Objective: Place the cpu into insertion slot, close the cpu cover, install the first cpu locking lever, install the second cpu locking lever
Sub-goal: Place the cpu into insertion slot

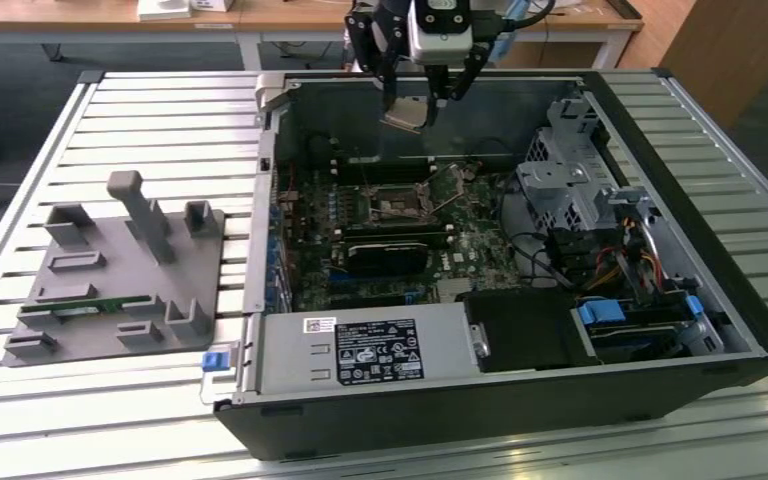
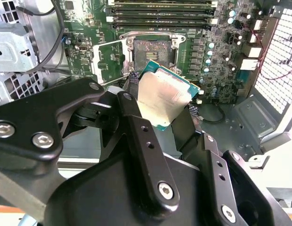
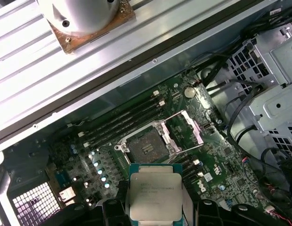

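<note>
One cpu clamped in the gripper, one insertion slot uncovered.

No print here can be read. A large black label sits on the grey power supply, carrying rows of white print and small symbols, all too fine to read. A smaller white sticker lies near it on the same face. In the first wrist view the cpu bears faint engraved lines across its metal top, also illegible.

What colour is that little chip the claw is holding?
The cpu: silvery-grey top, green edge; clearest in the first wrist view.
</note>
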